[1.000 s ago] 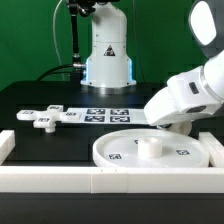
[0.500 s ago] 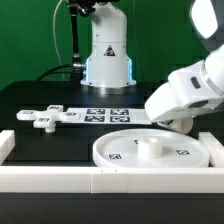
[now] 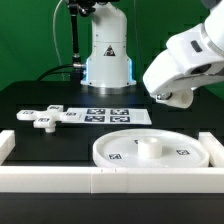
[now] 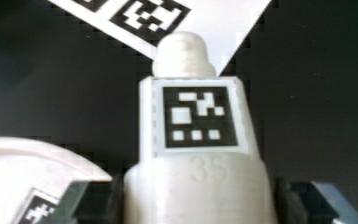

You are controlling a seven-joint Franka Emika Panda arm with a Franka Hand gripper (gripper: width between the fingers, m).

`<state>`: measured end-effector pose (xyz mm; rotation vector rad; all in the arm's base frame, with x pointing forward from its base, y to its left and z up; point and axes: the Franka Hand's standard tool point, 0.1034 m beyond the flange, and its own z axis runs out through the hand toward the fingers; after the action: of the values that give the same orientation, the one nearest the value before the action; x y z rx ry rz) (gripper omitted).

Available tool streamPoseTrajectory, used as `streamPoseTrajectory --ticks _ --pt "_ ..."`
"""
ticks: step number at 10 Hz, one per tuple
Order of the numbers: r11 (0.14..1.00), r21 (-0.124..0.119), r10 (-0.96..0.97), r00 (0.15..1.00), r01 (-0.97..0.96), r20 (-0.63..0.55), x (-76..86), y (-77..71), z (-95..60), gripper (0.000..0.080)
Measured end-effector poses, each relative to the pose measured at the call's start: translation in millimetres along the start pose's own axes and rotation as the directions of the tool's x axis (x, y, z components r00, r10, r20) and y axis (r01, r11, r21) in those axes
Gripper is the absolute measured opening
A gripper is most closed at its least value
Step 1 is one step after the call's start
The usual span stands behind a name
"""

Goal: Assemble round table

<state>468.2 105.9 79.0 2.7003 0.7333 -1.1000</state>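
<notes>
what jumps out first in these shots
The tagged white post fills the wrist view, gripped between the jaws. In the exterior view the big round disc lies at the front, and the arm hangs above that view's right side.

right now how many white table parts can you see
3: the disc by the front bar, the foot piece on the exterior view's left, the post in the gripper.

Black tabletop (image 3: 30, 100) with white parts on it

The round disc (image 3: 172, 141) lies just behind the front barrier bars (image 3: 60, 181); the foot piece (image 3: 45, 117) lies flat at the exterior view's left, and the marker board (image 3: 115, 115) lies near the middle.
</notes>
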Motion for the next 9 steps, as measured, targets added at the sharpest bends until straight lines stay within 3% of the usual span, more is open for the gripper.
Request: streamPoseTrajectory --ticks 1,3,4,6,7,9 --pt "1.0 -0.001 -0.004 1.0 0.004 -0.007 3.3 -0.5 2.0 0.0407" --pt "1.0 -0.02 -0.012 0.987 0.009 -0.161 12.2 10.2 -4.6 0.0407" --pt "1.0 -0.006 0.003 0.983 -0.005 -0.184 11.8 22.2 -3.4 0.0407" --pt "0.998 0.043 0.057 0.971 -0.049 -0.233 5.2 38.2 -16.3 0.0407" --pt "0.998 0.037 0.066 0.957 -0.058 -0.284 5.3 43.9 -26.7 0.0407" --pt "0.998 0.017 0.065 0.906 -0.063 -0.418 11.0 46.2 -26.7 0.0407"
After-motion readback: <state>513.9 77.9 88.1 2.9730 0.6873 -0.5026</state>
